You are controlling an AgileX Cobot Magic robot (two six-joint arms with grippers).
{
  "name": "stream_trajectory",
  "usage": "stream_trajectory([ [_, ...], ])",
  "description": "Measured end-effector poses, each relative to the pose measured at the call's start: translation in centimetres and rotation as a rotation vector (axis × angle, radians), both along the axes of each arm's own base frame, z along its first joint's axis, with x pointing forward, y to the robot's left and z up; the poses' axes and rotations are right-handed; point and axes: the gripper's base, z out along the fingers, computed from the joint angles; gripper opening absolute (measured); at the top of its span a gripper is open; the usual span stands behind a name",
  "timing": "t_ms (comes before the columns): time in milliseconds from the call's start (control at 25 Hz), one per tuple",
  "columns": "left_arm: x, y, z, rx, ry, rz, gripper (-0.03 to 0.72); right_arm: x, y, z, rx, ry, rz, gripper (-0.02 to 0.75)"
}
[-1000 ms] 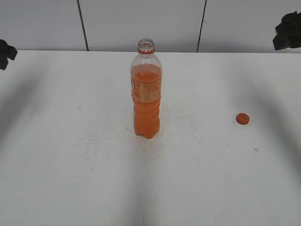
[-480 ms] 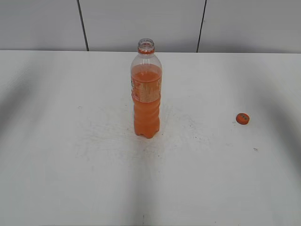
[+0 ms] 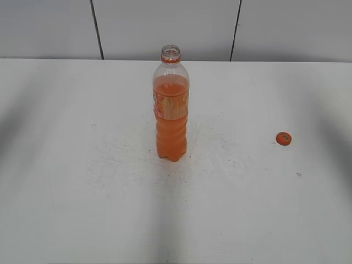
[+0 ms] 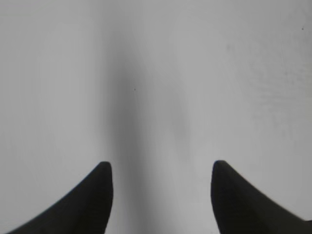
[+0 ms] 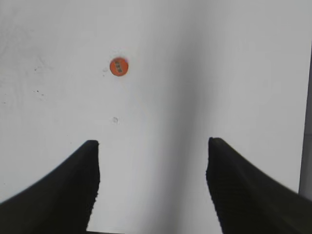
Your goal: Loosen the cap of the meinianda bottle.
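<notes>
Orange cap (image 3: 284,138) off, lying on tabletop (image 3: 82,192) well right of upright, uncapped meinianda bottle (image 3: 171,110). Left gripper (image 4: 161,170) spread, empty; right gripper (image 5: 152,151) spread, empty.

White scuffed table (image 3: 82,209) before a grey panelled wall (image 3: 165,27) with dark seams.

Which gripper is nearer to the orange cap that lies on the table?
Right. The right gripper hangs open above the table with the cap ahead of it. The left gripper sees only bare table, no cap.
</notes>
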Motion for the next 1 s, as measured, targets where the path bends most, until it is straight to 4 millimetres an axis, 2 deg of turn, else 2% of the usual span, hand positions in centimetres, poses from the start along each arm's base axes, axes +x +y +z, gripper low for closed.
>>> stream_trajectory([
  [120, -1.6, 0.0, -0.8, -0.001, 0.023, 0.0, 0.4, -1.0, -0.7, -1.0, 0.016, 0.031, -0.029, 0.512],
  [360, -5.4, -0.1, -2.6, -0.019, 0.056, -0.002, 0.391, -4.8, -0.6, -2.8, 0.031, 0.013, -0.032, 0.512],
  [480, -7.0, -0.1, -3.7, -0.027, 0.044, -0.004, 0.387, -6.4, -0.6, -4.7, 0.032, 0.011, -0.037, 0.512],
  [720, -10.2, -0.1, -6.6, -0.038, 0.029, -0.005, 0.38, -9.2, -0.6, -9.9, 0.031, 0.098, -0.043, 0.512],
  [1000, -13.9, -0.2, -9.5, -0.057, 0.001, -0.005, 0.372, -12.8, -0.5, -13.7, 0.034, 0.129, -0.047, 0.512],
])
